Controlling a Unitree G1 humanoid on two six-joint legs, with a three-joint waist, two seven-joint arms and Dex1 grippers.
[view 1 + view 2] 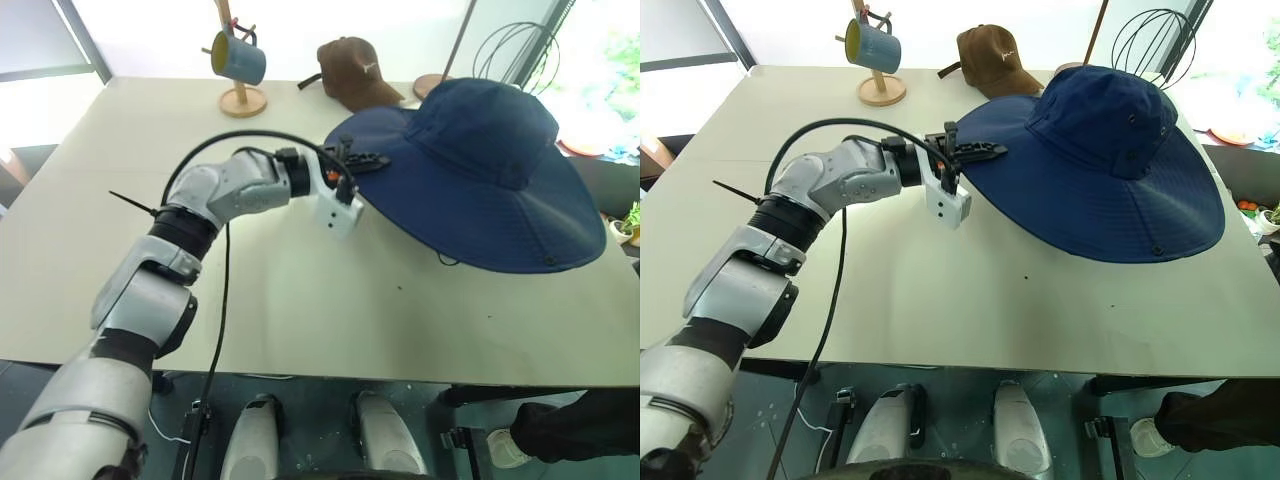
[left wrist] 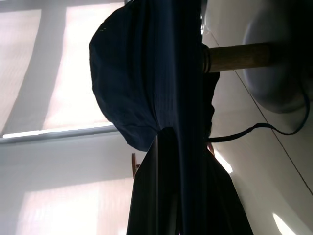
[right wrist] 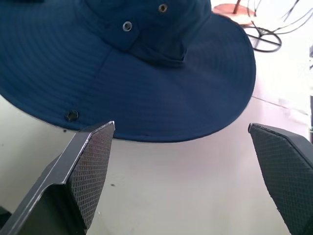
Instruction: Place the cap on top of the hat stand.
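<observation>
The left end effector (image 1: 975,152) is at the left edge of the cap's (image 1: 1110,160) brim. The cap sits on the hat stand (image 2: 254,56), right of the end effector, on the bench (image 1: 970,290). Behind the end effector: mug tree (image 1: 876,60) to the left, baseball cap (image 1: 992,60) to the right.

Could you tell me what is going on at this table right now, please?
The robot is setting the navy sun hat onto the hat stand. Its left gripper is shut on the hat's brim edge, and the crown already sits over the stand, whose wooden stem shows under the brim in the left wrist view. The right gripper waits nearby with open jaws. A brown baseball cap and a mug tree stand behind.
</observation>
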